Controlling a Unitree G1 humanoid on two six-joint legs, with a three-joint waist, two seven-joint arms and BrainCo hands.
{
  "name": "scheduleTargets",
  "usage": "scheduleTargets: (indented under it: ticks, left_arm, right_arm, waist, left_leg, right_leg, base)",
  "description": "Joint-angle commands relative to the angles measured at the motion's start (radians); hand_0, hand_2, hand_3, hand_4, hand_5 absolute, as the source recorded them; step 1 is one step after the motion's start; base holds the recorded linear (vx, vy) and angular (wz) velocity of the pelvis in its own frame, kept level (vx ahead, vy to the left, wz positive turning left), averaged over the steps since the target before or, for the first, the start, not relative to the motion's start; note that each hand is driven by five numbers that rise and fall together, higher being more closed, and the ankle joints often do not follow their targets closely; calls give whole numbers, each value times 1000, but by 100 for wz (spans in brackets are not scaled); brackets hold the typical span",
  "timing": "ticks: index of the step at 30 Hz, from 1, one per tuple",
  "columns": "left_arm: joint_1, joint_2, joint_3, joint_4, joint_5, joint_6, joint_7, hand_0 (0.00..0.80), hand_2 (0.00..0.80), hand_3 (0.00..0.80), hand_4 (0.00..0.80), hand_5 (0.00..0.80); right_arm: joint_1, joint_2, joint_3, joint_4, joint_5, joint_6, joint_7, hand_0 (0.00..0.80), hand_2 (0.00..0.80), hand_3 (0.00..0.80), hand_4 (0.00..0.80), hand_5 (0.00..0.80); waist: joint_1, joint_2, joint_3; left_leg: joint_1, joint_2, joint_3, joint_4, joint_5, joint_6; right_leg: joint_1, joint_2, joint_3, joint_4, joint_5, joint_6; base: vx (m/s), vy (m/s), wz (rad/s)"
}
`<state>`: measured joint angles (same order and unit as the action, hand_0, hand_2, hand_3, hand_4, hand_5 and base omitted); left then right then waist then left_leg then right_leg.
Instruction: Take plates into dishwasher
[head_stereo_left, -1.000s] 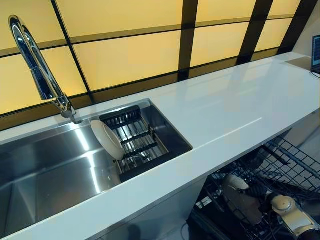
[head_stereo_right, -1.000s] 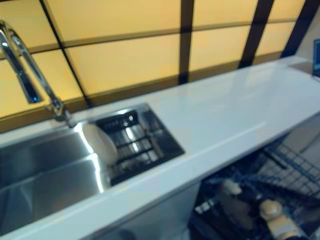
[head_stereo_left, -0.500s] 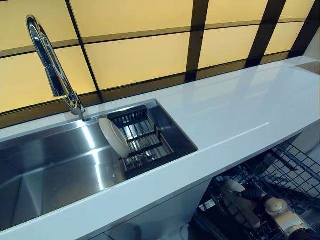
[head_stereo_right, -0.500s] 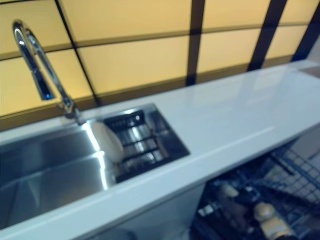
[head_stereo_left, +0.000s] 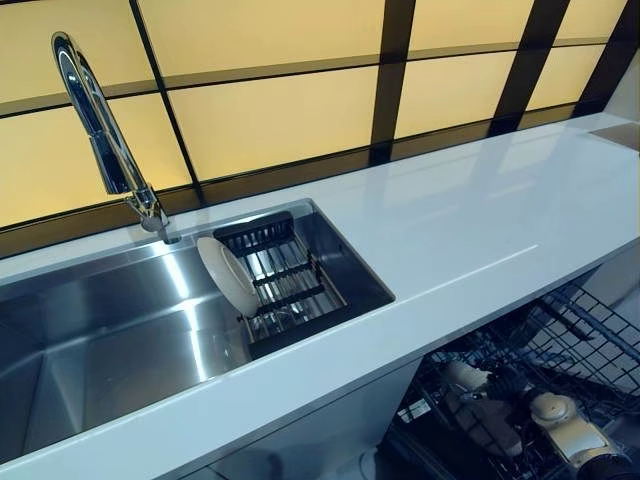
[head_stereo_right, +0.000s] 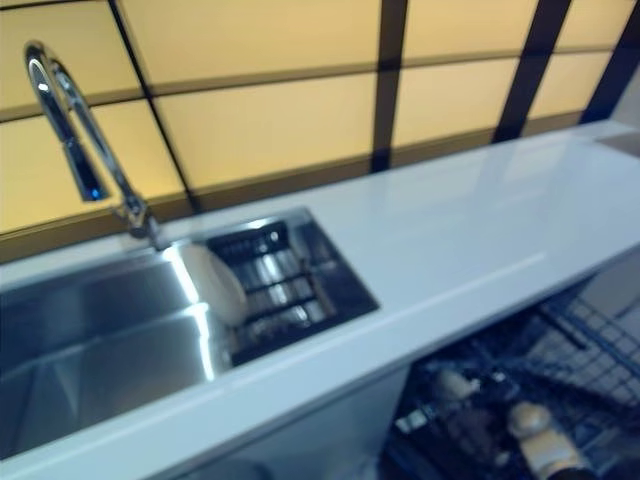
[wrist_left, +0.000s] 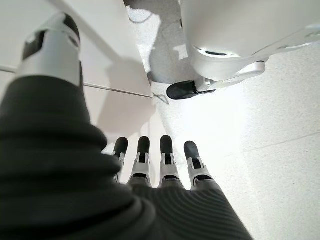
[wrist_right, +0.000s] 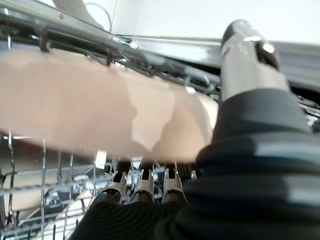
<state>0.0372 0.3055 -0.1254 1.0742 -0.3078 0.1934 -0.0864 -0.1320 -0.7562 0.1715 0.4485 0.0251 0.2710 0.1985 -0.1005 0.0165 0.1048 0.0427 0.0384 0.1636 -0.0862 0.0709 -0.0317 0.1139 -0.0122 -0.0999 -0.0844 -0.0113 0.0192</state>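
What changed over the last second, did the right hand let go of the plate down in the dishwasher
Yes, it let go. The right hand is low in the dishwasher rack, its fingers under a plate there, about where it was. The big shift across the head views is camera movement. The plate in the sink rack stays on edge, and the left hand hangs open over the floor.

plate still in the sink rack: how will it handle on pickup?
The plate stands on edge in the black rack, so it will probably tip if nudged sideways. It looks rigid and glossy, likely slippery and breakable against the steel sink.
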Motion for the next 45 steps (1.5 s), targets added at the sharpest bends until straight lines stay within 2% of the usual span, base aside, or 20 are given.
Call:
scheduleTargets:
  ticks: [1, 7, 13, 16, 17, 22, 26, 31, 32, 34, 37, 38, 40, 43, 44, 45]
  left_arm:
    - [-47, 48, 23, 27, 3, 17, -2, 0, 0, 0, 0, 0]
    - [-58, 67, 34, 44, -11, 30, -13, 0, 0, 0, 0, 0]
    - [-67, 73, 32, 70, -36, 22, -13, 0, 0, 0, 0, 0]
    - [-67, 75, 26, 76, -50, 18, -10, 0, 0, 0, 0, 0]
    - [-69, 78, 21, 81, -59, 17, -11, 0, 0, 0, 0, 0]
    - [-78, 85, -5, 90, -88, 12, -3, 0, 0, 0, 0, 0]
    - [-79, 89, -38, 104, -112, 3, 10, 0, 0, 0, 0, 0]
    - [-66, 87, -55, 115, -119, -15, 19, 0, 0, 0, 0, 0]
    - [-65, 86, -58, 115, -121, -16, 22, 0, 0, 0, 0, 0]
    - [-59, 81, -64, 115, -126, -23, 27, 0, 0, 0, 0, 0]
    - [-53, 79, -68, 108, -133, -27, 30, 0, 0, 0, 0, 0]
    - [-52, 77, -67, 101, -136, -24, 33, 0, 0, 0, 0, 0]
    - [-47, 76, -65, 92, -133, -22, 33, 0, 0, 0, 0, 0]
    - [-44, 77, -65, 84, -130, -21, 30, 0, 0, 0, 0, 0]
    - [-42, 75, -60, 73, -124, -13, 31, 0, 0, 0, 0, 0]
    - [-44, 73, -47, 82, -100, -48, 21, 0, 0, 0, 0, 0]
  right_arm:
    - [-62, -90, -59, -50, 23, 7, 15, 0, 0, 0, 0, 0]
    - [-108, -212, -113, -57, 53, 41, 45, 0, 0, 0, 0, 0]
    - [-148, -386, -189, -12, 68, 53, 111, 0, 0, 0, 0, 0]
    - [-173, -451, -200, 28, 62, 59, 116, 0, 0, 0, 0, 0]
    - [-204, -497, -195, 65, 56, 62, 126, 0, 0, 0, 0, 0]
    - [-321, -611, -153, 177, 80, 68, 122, 0, 0, 0, 0, 0]
    - [-532, -688, -24, 255, 122, 73, 91, 0, 0, 0, 0, 0]
    - [-834, -712, 206, 268, 167, 52, 37, 0, 0, 0, 0, 0]
    - [-864, -711, 229, 270, 172, 39, 30, 0, 0, 0, 0, 0]
    - [-1008, -699, 343, 263, 171, 4, 9, 0, 0, 0, 0, 0]
    - [-1117, -676, 432, 229, 142, -38, -12, 0, 0, 0, 0, 0]
    - [-1172, -659, 483, 217, 108, -70, -22, 0, 0, 0, 0, 0]
    - [-1228, -636, 545, 176, 33, -148, -41, 0, 0, 0, 0, 0]
    - [-1271, -614, 595, 134, -11, -170, -51, 0, 0, 0, 0, 0]
    - [-1289, -598, 625, 90, -61, -209, -56, 0, 0, 0, 0, 0]
    - [-1285, -587, 633, 37, -108, -228, -52, 0, 0, 0, 0, 0]
  waist:
    - [2, -62, -27]
    - [-12, -77, -37]
    - [-27, -98, -55]
    - [-27, -105, -62]
    - [-24, -109, -66]
    - [-8, -127, -72]
    - [18, -148, -77]
    - [43, -161, -86]
    - [46, -163, -87]
    - [59, -166, -92]
    - [76, -167, -96]
    - [84, -166, -97]
    - [102, -165, -98]
    - [114, -164, -98]
    - [126, -164, -97]
    - [133, -164, -96]
  left_leg:
    - [81, 31, 24, -1, -87, -50]
    - [83, 35, 34, -1, -85, -51]
    - [85, 33, 41, -1, -88, -51]
    - [84, 32, 42, -1, -87, -51]
    - [83, 32, 42, -1, -86, -52]
    - [80, 32, 35, -1, -82, -53]
    - [77, 31, 22, -1, -77, -55]
    - [69, 27, 3, -1, -73, -57]
    - [68, 27, 1, -1, -72, -57]
    - [65, 25, -8, -1, -71, -58]
    - [60, 23, -21, -1, -67, -57]
    - [57, 21, -28, -1, -66, -56]
    - [51, 19, -40, -1, -62, -55]
    - [46, 17, -50, -1, -59, -54]
    - [42, 16, -57, -1, -57, -53]
    - [38, 15, -63, -1, -56, -52]
  right_leg:
    - [-63, -76, 20, -3, 95, 145]
    - [-63, -65, 33, -3, 96, 143]
    - [-64, -52, 48, -3, 96, 140]
    - [-63, -49, 50, -3, 97, 139]
    - [-64, -47, 50, -3, 97, 139]
    - [-60, -44, 44, -3, 96, 137]
    - [-52, -43, 32, -3, 97, 135]
    - [-46, -47, 14, -3, 93, 133]
    - [-45, -48, 12, -3, 93, 133]
    - [-42, -53, 0, -3, 91, 134]
    - [-39, -57, -11, -3, 89, 134]
    - [-38, -59, -17, -3, 87, 134]
    - [-36, -63, -31, -3, 85, 134]
    - [-35, -67, -41, -3, 83, 135]
    - [-33, -71, -50, -3, 82, 136]
    - [-33, -74, -57, -3, 81, 136]
  base:
    - [0, 0, 0]
    - [5, 10, -3]
    - [12, 30, -9]
    - [9, 19, -4]
    - [9, 23, -5]
    - [1, 3, -1]
    - [0, 0, 0]
    - [0, 0, 0]
    - [7, 3, 5]
    - [12, 4, 9]
    - [9, 18, 17]
    - [10, 39, 12]
    - [15, 40, 19]
    - [12, 27, 19]
    - [17, 29, 22]
    - [15, 23, 22]
